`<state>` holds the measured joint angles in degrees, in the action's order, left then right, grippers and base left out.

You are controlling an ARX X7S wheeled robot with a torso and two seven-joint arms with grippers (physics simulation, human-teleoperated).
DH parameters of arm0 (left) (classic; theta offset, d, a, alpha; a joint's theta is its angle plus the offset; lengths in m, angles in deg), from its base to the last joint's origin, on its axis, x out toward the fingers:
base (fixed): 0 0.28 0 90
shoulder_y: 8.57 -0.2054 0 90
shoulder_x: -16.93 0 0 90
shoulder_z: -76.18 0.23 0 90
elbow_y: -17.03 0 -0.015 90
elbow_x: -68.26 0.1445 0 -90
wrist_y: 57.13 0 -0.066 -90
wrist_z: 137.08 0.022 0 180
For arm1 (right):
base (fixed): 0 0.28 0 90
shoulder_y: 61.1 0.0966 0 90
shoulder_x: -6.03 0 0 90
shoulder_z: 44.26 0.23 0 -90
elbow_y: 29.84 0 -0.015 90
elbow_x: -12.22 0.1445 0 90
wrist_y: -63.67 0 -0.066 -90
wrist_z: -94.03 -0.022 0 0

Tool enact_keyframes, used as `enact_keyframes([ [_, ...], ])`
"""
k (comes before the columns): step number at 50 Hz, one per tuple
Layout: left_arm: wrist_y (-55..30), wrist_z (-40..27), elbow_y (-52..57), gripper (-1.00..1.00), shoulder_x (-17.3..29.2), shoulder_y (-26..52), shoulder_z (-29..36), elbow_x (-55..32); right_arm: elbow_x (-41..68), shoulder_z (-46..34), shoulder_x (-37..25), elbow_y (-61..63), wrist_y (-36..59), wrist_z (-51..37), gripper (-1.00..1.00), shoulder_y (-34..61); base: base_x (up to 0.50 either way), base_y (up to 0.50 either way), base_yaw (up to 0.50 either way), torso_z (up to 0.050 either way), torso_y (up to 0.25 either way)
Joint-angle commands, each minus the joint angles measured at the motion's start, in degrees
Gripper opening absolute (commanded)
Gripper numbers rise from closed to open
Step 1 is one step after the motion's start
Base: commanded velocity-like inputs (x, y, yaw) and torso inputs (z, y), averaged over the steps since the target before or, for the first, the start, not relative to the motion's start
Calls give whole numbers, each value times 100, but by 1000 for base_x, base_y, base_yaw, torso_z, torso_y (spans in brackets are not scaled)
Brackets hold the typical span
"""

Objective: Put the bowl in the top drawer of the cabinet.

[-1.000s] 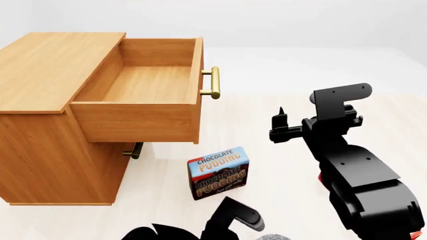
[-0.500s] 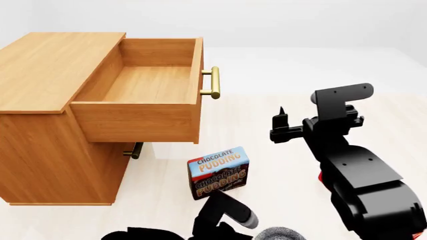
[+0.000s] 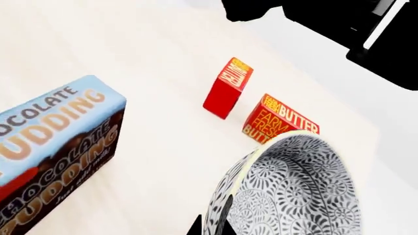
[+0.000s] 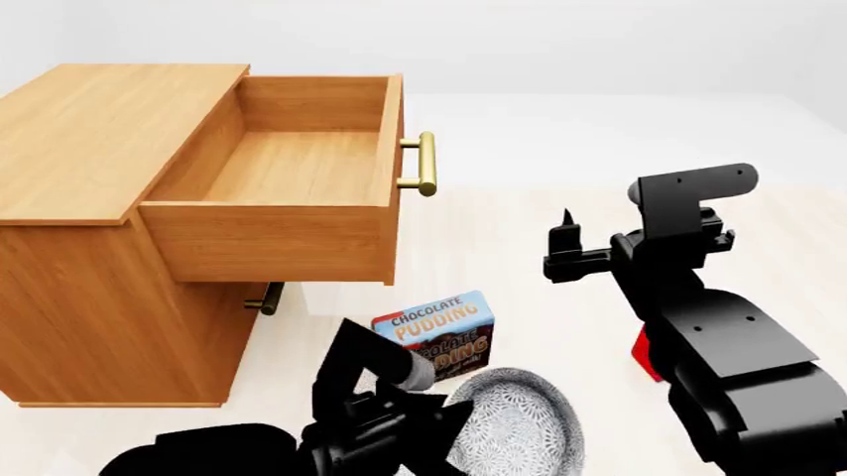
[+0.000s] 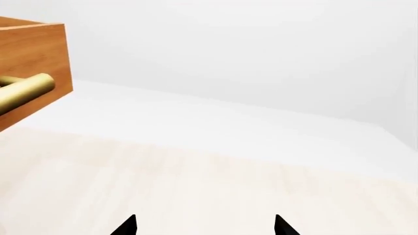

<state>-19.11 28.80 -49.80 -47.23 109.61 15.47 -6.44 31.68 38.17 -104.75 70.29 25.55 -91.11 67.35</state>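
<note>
The bowl (image 4: 517, 426), white with a grey lacy pattern, hangs low at the front of the head view. My left gripper (image 4: 443, 421) is shut on its rim; in the left wrist view the two fingertips (image 3: 196, 229) pinch the bowl's wall (image 3: 294, 191). The cabinet (image 4: 93, 198) stands at the left with its top drawer (image 4: 285, 169) pulled fully out and nothing in it; the brass handle (image 4: 423, 164) faces right. My right gripper (image 4: 566, 233) hovers open to the right of the drawer, holding nothing; its view shows the handle (image 5: 23, 93) at one edge.
A chocolate pudding box (image 4: 437, 332) stands on the floor just behind the bowl. A red box (image 3: 228, 88) and a butter box (image 3: 277, 122) lie on the floor beyond the bowl. The lower drawer's handle (image 4: 269, 297) shows under the open drawer.
My left arm has risen into view carrying the bowl, from the bottom edge up to beside the pudding box. The right arm has shifted slightly right.
</note>
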Motion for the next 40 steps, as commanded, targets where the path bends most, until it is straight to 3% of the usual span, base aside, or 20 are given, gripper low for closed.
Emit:
enact_keyframes([
  [1,268,52,420,-100,449,-79,-519,-324,11,7,-1,-37,-32,-18,100,-5,0,0,0,0,0],
  [27,542,-328,800,-100,1220,214,-1610,-1909,67,66,80,-371,-348,18,100,-150,0,0,0,0,0],
  [40,685,-711,778,-100,1538,792,-2015,-2684,68,37,80,-490,-451,42,100,-197,0,0,0,0,0],
])
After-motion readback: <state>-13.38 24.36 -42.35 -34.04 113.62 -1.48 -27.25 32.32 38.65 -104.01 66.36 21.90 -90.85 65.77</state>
